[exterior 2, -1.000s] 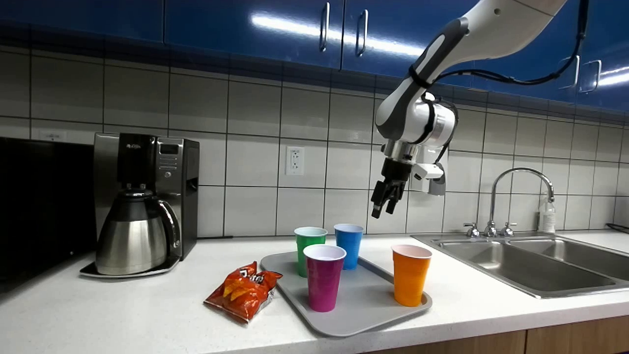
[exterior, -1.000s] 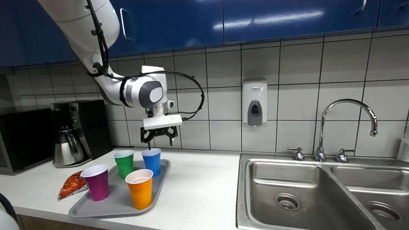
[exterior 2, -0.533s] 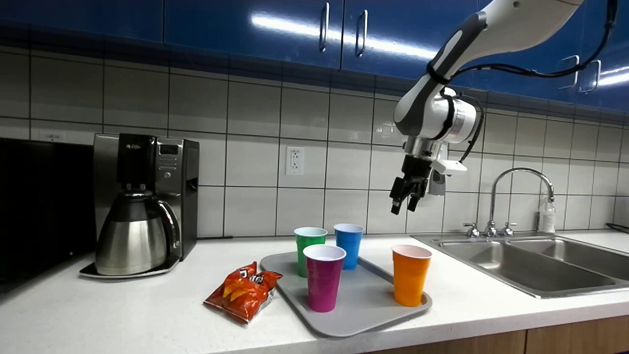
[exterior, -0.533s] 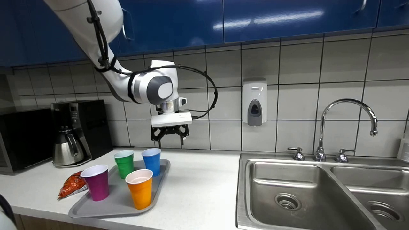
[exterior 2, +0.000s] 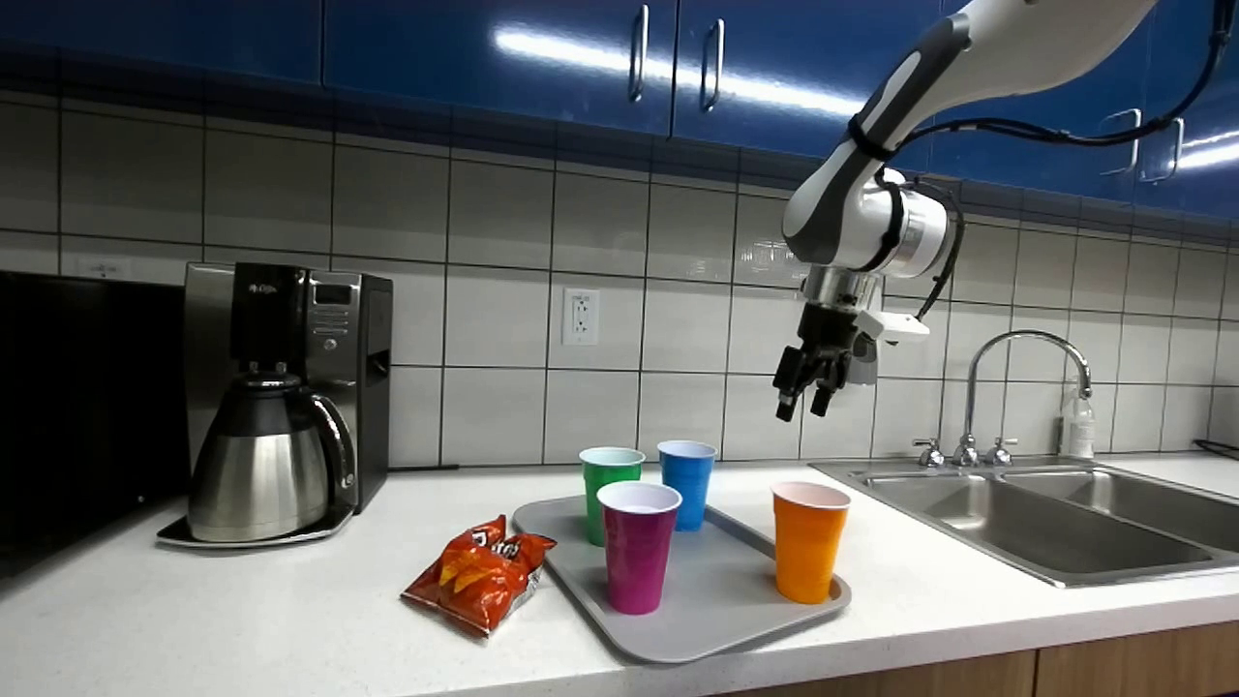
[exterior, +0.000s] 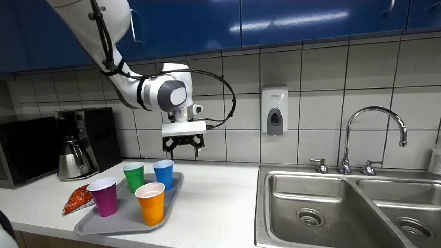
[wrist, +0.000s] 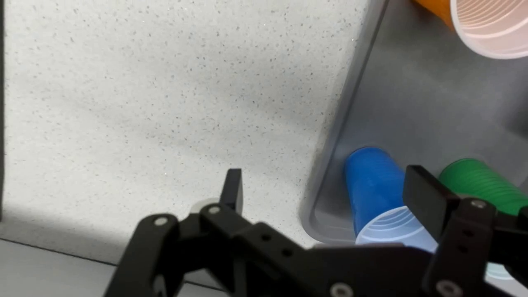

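Observation:
My gripper (exterior: 184, 156) is open and empty, pointing down in the air above the counter. In an exterior view it also hangs (exterior 2: 802, 411) to the right of the blue cup. The blue cup (exterior: 166, 179) is nearest and stands upright on a grey tray (exterior: 120, 225). In the wrist view the blue cup (wrist: 369, 181) shows between the fingers, partly behind the right finger; nothing touches it. A green cup (exterior 2: 600, 499), a purple cup (exterior 2: 639, 561) and an orange cup (exterior 2: 809, 552) also stand upright on the tray. The purple cup is out of the wrist view.
A red chip bag (exterior 2: 479, 581) lies beside the tray. A coffee maker with a steel carafe (exterior 2: 266, 479) stands farther left. A steel double sink (exterior: 306, 206) with a faucet (exterior: 375, 108) is at the right. Blue cabinets (exterior: 186, 27) hang above; a soap dispenser (exterior: 274, 110) is on the wall.
The arm and open gripper have moved right in both exterior views, away from over the blue cup, and have almost stopped in the last half second. The cups and tray have not moved.

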`<state>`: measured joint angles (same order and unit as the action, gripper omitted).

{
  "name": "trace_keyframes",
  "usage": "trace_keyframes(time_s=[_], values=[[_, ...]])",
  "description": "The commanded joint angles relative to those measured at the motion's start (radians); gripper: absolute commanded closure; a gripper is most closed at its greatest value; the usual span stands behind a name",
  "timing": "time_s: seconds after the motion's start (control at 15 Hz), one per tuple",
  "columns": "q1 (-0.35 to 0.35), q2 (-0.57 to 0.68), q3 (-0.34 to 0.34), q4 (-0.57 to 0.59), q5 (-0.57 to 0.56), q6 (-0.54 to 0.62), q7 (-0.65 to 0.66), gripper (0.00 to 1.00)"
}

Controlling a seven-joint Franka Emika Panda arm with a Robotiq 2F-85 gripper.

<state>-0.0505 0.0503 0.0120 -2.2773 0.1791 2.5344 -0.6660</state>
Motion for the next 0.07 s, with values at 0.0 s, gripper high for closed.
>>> trace_keyframes(time_s=[0.0], values=[[0.005, -0.001, -0.004, 0.001, -0.002, -0.003, 0.004, 0.0]])
